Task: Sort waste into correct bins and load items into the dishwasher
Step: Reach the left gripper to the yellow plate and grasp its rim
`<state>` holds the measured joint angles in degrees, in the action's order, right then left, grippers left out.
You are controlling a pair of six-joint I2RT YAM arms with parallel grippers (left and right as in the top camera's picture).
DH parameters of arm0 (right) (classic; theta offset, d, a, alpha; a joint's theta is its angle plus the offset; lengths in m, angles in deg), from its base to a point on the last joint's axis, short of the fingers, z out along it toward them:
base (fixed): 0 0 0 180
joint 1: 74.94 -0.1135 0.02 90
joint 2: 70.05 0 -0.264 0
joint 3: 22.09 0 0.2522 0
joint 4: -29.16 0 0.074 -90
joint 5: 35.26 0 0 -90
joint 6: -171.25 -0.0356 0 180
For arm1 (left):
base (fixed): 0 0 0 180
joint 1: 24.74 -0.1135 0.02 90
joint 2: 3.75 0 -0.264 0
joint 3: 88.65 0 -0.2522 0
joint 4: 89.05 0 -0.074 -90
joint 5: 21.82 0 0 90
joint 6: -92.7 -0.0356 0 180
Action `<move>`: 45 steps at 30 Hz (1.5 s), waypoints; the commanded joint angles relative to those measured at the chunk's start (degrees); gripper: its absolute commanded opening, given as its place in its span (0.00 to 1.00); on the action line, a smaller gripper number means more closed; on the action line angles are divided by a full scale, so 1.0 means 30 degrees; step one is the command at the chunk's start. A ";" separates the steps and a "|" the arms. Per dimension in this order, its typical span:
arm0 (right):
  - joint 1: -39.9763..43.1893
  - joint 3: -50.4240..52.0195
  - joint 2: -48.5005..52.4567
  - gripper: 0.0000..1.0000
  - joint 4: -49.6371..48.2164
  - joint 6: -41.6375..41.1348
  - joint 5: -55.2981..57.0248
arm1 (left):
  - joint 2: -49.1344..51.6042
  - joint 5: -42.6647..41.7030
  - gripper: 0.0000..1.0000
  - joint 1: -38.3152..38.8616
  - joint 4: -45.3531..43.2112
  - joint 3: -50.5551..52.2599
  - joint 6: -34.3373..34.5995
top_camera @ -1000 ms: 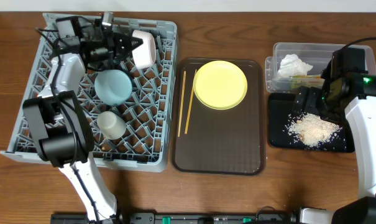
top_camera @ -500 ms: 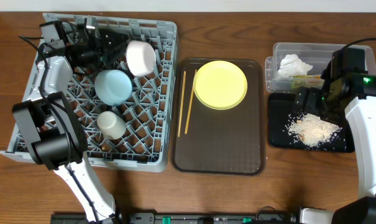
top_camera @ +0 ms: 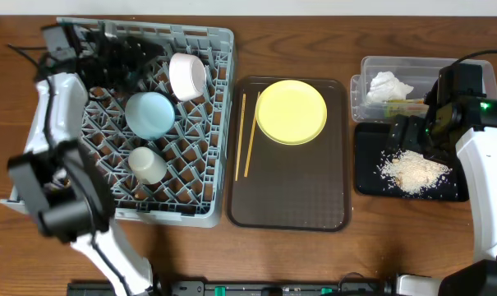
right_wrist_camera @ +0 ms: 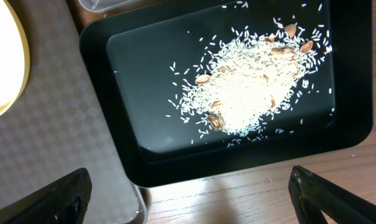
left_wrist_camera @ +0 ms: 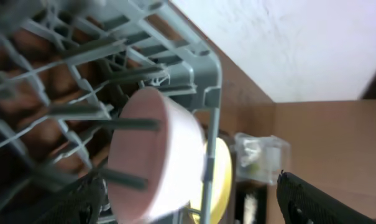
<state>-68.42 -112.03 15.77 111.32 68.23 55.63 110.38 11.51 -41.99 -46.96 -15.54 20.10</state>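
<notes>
My left claw (top_camera: pixel 152 52) has drawn back toward the far left corner of the dish rack (top_camera: pixel 200 215) since half a second ago. The cream-white bowl (top_camera: pixel 186 76) it was close to now rests tipped on its side among the pegs, apart from my fingers. My right arm has not shifted. The left claw is released: in the left wrist view its fingers are spread wide, with the bowl's base ahead of them and the rack's far rim just beyond. My right claw (top_camera: pixel 408 136) is likewise spread and holds nothing, hovering over the black tray (top_camera: pixel 365 182), where the rice scraps (top_camera: pixel 412 171) lie heaped. Outward from the left claw, the light blue bowl (top_camera: pixel 149 113) sits just beside the cream one and the small white cup (top_camera: pixel 148 164) lies nearer the front, both in the rack, so three dishes look loaded. The white tissue (top_camera: pixel 390 85) and the snack wrapper (top_camera: pixel 404 104) lie in the clear tub (top_camera: pixel 371 64) behind the black tray, so I judge the waste sorted. What is left is the yellow plate (top_camera: pixel 291 112) and the chopsticks (top_camera: pixel 248 136), on the brown serving tray (top_camera: pixel 289 193) between rack and bins. The rack's left side holds no dishes, which leaves room for the plate. The rack's raised wall and the serving tray's lip stand in the way, so I would have to lift over both.
</notes>
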 commanded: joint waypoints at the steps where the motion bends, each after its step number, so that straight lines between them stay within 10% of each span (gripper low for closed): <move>1: 0.0131 -0.0182 -0.0146 0.99 0.0051 -0.0015 0.0058 | -0.2958 0.3920 0.89 0.0780 0.1341 -0.0109 -0.1872; 10: 0.0488 -0.0182 -0.0146 0.99 0.0058 -0.0015 0.0219 | -0.6149 1.0819 0.90 0.7104 0.5530 -0.0109 -0.4160; 24: 0.1559 -0.0182 -0.0146 0.99 0.0634 -0.0787 0.0612 | -0.2120 1.5293 0.90 1.7420 0.3730 -0.0102 -0.4262; 39: 0.1552 -0.0182 -0.0146 0.99 0.0780 -0.0721 0.0612 | 0.3861 1.6320 0.88 1.9635 0.0787 -0.0102 -0.4459; 45: 0.1552 -0.0182 -0.0146 0.99 0.0787 -0.0714 0.0612 | 0.4539 1.7107 0.72 1.9722 0.1027 -0.0102 -0.4444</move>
<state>-64.09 -112.03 15.77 113.61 66.74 56.91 122.88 61.30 17.06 -44.60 -15.67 7.03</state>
